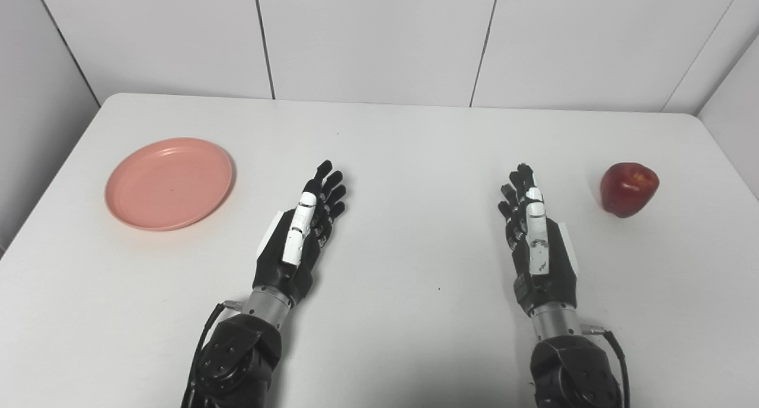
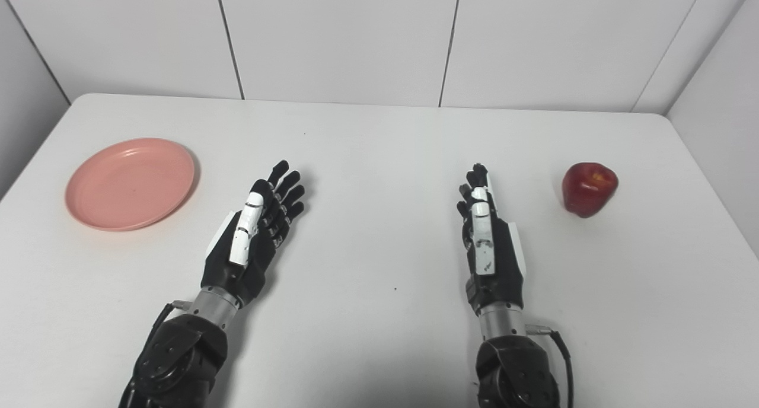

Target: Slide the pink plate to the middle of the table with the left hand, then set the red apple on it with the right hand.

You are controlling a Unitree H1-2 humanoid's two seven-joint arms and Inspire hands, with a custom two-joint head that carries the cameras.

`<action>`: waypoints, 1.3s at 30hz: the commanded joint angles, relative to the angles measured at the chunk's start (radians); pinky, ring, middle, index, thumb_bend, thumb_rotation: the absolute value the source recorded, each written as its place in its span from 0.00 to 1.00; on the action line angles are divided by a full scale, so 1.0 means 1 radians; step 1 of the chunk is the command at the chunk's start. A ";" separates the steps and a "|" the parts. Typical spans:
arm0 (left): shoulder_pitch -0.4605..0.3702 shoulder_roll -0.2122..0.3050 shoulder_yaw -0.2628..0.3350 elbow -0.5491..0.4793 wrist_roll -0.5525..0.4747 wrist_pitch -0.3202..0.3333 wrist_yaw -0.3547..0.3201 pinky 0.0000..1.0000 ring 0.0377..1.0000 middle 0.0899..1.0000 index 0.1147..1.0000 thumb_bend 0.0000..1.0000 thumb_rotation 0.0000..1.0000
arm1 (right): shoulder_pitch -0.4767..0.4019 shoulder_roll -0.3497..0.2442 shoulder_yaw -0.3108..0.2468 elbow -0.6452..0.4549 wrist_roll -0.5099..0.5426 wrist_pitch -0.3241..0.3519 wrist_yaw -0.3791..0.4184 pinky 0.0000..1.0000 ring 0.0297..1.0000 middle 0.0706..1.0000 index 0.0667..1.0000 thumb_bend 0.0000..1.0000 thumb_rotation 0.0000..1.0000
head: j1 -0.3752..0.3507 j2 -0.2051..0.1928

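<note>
Both hands: left hand (image 1: 302, 230) and right hand (image 1: 536, 242) spread, holding nothing
Pink plate (image 1: 169, 183): far left on surface (image 1: 409, 159)
Red apple (image 1: 628, 189): far right

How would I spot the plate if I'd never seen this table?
Start at the white table and look to its left side, beyond the robot's left hand. The pink plate lies there, round, shallow and bare. Unlike the red apple far right, it is flat.
</note>
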State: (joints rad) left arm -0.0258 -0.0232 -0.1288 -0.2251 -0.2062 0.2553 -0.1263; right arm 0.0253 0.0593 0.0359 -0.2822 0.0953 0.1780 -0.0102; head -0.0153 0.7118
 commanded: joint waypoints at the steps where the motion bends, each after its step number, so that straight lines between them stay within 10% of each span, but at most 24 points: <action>1: -0.022 -0.005 -0.003 -0.027 0.007 -0.013 -0.007 1.00 0.99 1.00 1.00 0.43 1.00 | -0.021 0.006 0.005 -0.025 0.004 -0.036 0.011 1.00 0.98 1.00 1.00 0.35 1.00 | 0.001 0.001; 39: -0.024 -0.002 -0.002 -0.028 0.006 -0.011 -0.007 0.99 0.99 1.00 1.00 0.43 1.00 | -0.021 0.003 0.009 -0.025 -0.002 -0.033 0.010 1.00 0.99 1.00 1.00 0.35 1.00 | 0.004 -0.001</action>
State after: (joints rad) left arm -0.0258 -0.0219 -0.1298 -0.2265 -0.2061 0.2570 -0.1264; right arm 0.0253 0.0592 0.0402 -0.2823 0.0943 0.1781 -0.0105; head -0.0123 0.7102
